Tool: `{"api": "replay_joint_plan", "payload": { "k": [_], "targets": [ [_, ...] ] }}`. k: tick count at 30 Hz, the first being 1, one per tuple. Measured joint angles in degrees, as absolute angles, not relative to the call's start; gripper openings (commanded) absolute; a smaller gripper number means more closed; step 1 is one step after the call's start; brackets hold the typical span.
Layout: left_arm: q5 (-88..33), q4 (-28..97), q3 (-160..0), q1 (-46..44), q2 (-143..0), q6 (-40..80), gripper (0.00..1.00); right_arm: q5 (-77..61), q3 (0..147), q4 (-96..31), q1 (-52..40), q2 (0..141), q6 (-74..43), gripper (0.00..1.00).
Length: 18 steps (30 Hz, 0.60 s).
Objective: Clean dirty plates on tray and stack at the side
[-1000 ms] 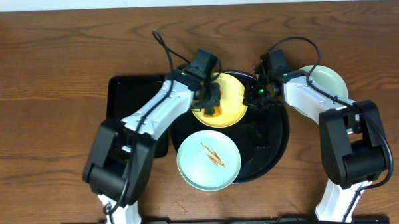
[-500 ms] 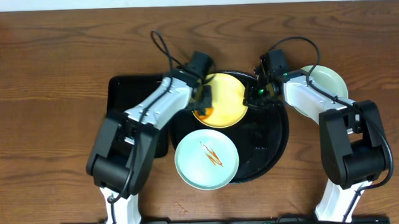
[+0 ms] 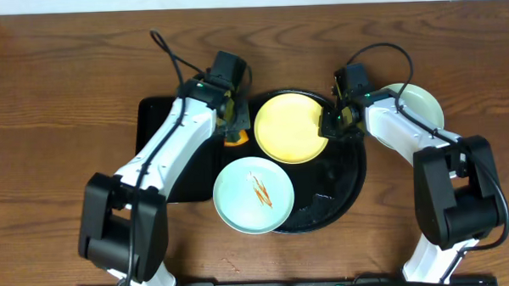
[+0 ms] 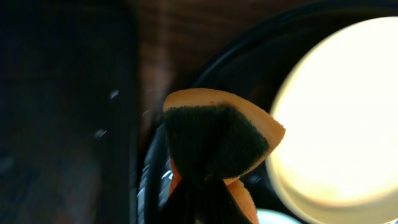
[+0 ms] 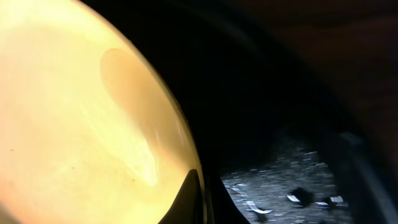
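A pale yellow plate (image 3: 292, 126), with no sauce showing, lies at the back of the round black tray (image 3: 341, 182). My right gripper (image 3: 328, 123) is shut on its right rim; in the right wrist view one dark finger (image 5: 193, 193) lies over the plate's (image 5: 81, 112) edge. My left gripper (image 3: 231, 127) is shut on an orange sponge (image 3: 233, 139) with a dark green face (image 4: 214, 140), just left of the yellow plate (image 4: 348, 112). A mint plate (image 3: 254, 195) with orange-red streaks overlaps the tray's front left rim. Another mint plate (image 3: 416, 103) sits on the wood at the right, partly under my right arm.
A rectangular black tray (image 3: 166, 155) lies left of the round one, under my left arm. Brown wood tabletop (image 3: 59, 124) spreads on all sides. Cables loop above both wrists.
My left gripper has carried the sponge leftward off the yellow plate to the tray's left edge. The streaked mint plate has slid a little left. The right gripper keeps its hold.
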State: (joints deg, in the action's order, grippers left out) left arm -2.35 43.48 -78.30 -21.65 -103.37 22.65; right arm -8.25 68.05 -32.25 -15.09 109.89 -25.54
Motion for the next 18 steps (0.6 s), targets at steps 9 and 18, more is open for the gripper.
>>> {"api": "replay_joint_plan", "payload": {
  "k": [9, 18],
  "targets": [
    [-2.09, 47.88, -78.35, -13.08, -103.22, 20.82, 0.08, 0.62, 67.7, -34.5, -15.07, 102.59, -19.16, 0.01],
    [-1.3, 47.81, -77.82, -6.07, -103.22, 18.24, 0.08, 6.24, 67.7, -34.87, -15.07, 93.97, -13.8, 0.01]
  ]
}}
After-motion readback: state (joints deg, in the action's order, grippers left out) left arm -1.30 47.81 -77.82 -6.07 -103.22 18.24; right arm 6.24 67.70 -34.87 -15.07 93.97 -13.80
